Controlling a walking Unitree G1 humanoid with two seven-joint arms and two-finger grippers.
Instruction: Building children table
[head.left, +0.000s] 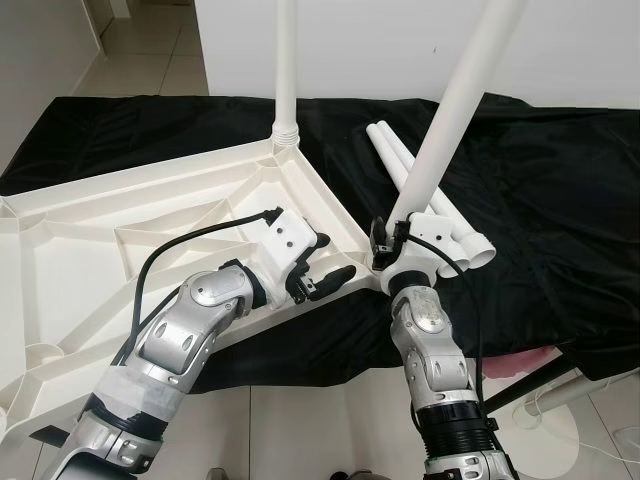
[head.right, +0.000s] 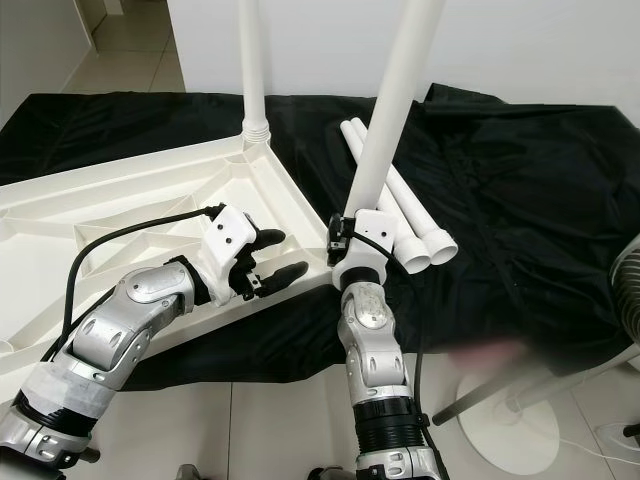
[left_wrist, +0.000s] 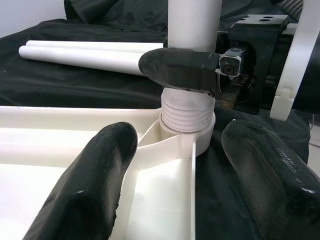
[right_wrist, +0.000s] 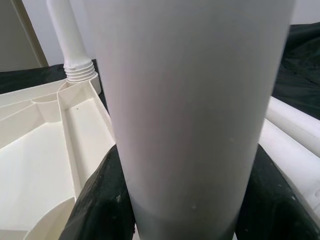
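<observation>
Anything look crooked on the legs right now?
Yes: the leg held by the right gripper leans off vertical at its corner socket, threads still exposed, while the far leg stands straight in the tabletop.

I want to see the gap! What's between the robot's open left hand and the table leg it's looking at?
The right gripper's black finger, and the tabletop's white ribbed corner and leg socket, seen in the left wrist view.

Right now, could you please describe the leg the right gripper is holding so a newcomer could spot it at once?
Start at the white tabletop lying upside down on the black cloth. At its near corner, the right gripper is shut on a white leg standing in the socket. Unlike the upright leg at the far corner and the two loose legs lying flat, this one leans.
</observation>
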